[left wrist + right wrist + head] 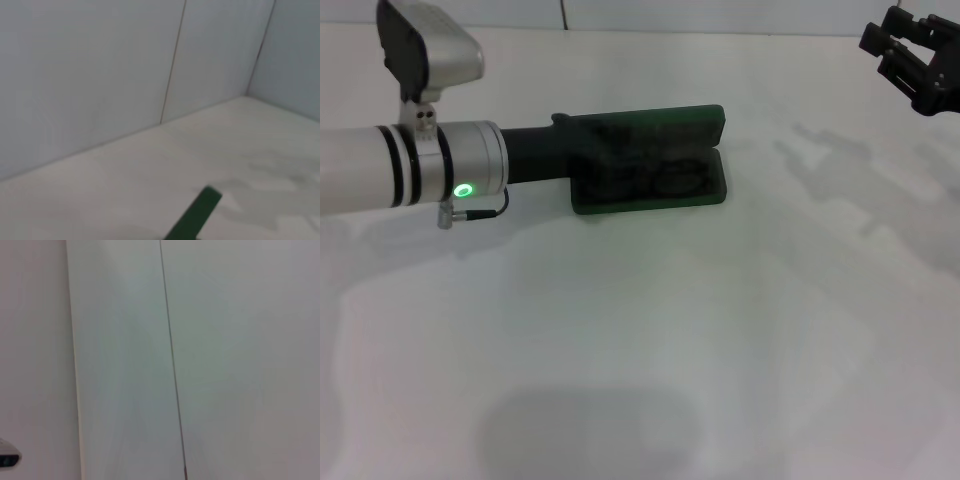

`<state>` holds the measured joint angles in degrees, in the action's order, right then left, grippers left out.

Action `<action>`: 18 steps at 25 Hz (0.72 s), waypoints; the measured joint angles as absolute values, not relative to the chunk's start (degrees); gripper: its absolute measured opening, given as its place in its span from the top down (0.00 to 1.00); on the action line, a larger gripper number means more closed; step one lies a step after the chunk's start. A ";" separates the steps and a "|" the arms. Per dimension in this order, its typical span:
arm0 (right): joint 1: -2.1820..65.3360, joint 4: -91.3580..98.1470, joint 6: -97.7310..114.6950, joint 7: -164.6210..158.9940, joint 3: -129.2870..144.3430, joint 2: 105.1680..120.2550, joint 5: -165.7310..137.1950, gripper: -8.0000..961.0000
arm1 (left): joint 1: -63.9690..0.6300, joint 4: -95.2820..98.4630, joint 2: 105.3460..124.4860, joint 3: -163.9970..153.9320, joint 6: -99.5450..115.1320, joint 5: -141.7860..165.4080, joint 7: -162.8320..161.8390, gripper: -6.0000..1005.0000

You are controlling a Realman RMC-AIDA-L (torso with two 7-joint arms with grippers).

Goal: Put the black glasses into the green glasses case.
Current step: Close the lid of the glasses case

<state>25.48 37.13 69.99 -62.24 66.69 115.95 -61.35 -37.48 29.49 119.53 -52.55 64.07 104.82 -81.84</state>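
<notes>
The green glasses case [705, 122] lies open on the white table, its lid raised at the far side. The black glasses [660, 180] lie inside its lower half, seen as dark lens shapes. My left arm reaches in from the left, and my left gripper [588, 152] is over the left end of the case, dark against the dark case. An edge of the case [196, 216] shows in the left wrist view. My right gripper [912, 58] hangs open and empty at the far right, well away from the case.
The white table [720, 330] spreads all around the case. A pale wall with panel seams [172, 65] stands behind the table. The right wrist view shows mostly the wall [170, 360].
</notes>
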 joint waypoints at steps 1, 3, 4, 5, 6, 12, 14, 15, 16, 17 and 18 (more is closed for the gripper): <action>25.50 37.12 69.99 -62.23 66.70 115.94 -61.34 0.62 | -37.50 29.48 119.54 -53.24 63.46 104.96 -82.43 0.40; 25.52 37.11 69.96 -62.17 66.70 115.93 -61.35 0.62 | -37.56 29.47 119.49 -55.25 62.90 105.21 -83.52 0.40; 25.52 37.10 69.92 -62.16 66.70 115.93 -61.34 0.62 | -37.58 29.46 119.46 -56.04 62.81 105.26 -83.94 0.40; 25.52 37.10 69.89 -62.15 66.70 115.92 -61.34 0.62 | -37.59 29.46 119.39 -57.00 62.77 105.36 -84.55 0.40; 25.52 37.08 69.87 -62.10 66.69 115.92 -61.34 0.62 | -37.60 29.45 119.32 -57.63 62.71 105.50 -85.00 0.40; 25.48 37.08 69.97 -62.00 66.73 115.92 -61.37 0.61 | -37.69 29.44 119.45 -58.29 60.92 106.06 -85.67 0.40; 25.37 37.07 69.99 -61.99 66.74 115.92 -61.38 0.60 | -37.53 29.80 119.49 -58.22 61.31 105.62 -85.46 0.40; 25.29 37.04 69.99 -61.99 66.73 115.92 -61.38 0.60 | -37.40 30.03 119.50 -58.13 61.77 105.24 -85.27 0.40; 25.23 37.03 69.99 -61.98 66.74 115.92 -61.37 0.60 | -37.15 30.45 119.48 -58.01 62.91 104.51 -85.00 0.40; 25.16 37.02 70.00 -61.98 66.73 115.92 -61.37 0.60 | -37.01 30.70 119.45 -57.93 63.66 104.03 -84.87 0.40; 25.12 37.01 70.01 -61.97 66.73 115.92 -61.36 0.60 | -36.78 31.07 119.28 -57.91 65.46 102.91 -84.45 0.40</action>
<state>25.12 37.01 70.01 -61.97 66.73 115.92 -61.36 -36.78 31.07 119.28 -57.91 65.46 102.91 -84.45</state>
